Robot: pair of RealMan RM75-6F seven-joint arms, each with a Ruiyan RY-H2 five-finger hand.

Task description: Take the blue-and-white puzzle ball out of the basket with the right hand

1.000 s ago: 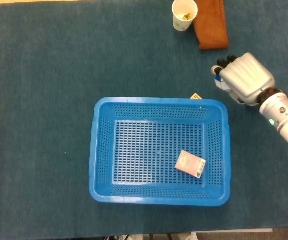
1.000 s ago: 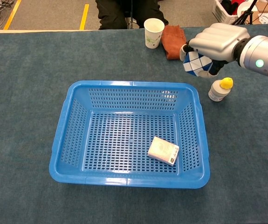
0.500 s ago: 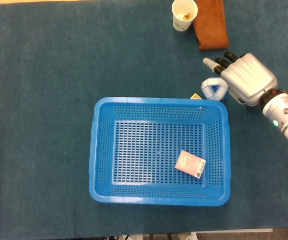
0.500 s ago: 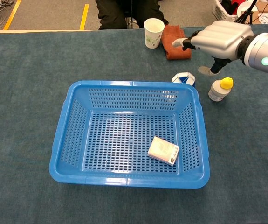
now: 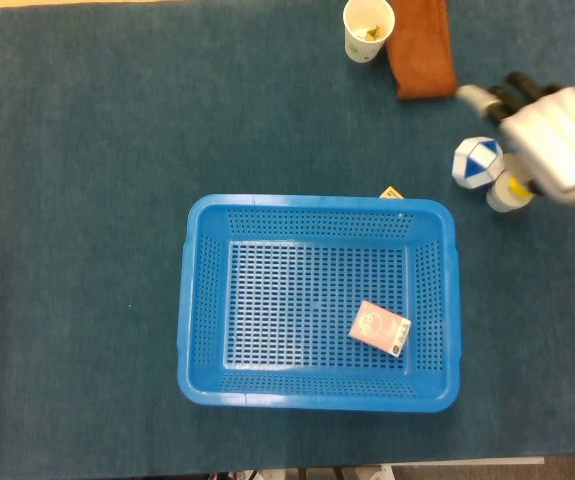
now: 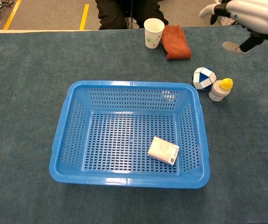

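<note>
The blue-and-white puzzle ball [image 5: 475, 162] [image 6: 203, 78] lies on the table cloth outside the blue basket [image 5: 195, 300] [image 6: 64, 135], just past its far right corner and touching a small bottle. My right hand [image 5: 557, 140] [image 6: 250, 16] hovers up and to the right of the ball, fingers spread, holding nothing. The left hand shows in neither view.
A small white bottle with a yellow cap [image 6: 219, 90] [image 5: 508, 193] stands right of the ball. A pink-and-white box [image 5: 379, 328] [image 6: 163, 150] lies in the basket. A paper cup [image 6: 153, 32] and a brown cloth [image 6: 175, 42] sit at the far edge.
The right hand let go of the ball, which dropped beside the basket's corner and rolled right to the bottle. The hand then opened and rose away to the right.
</note>
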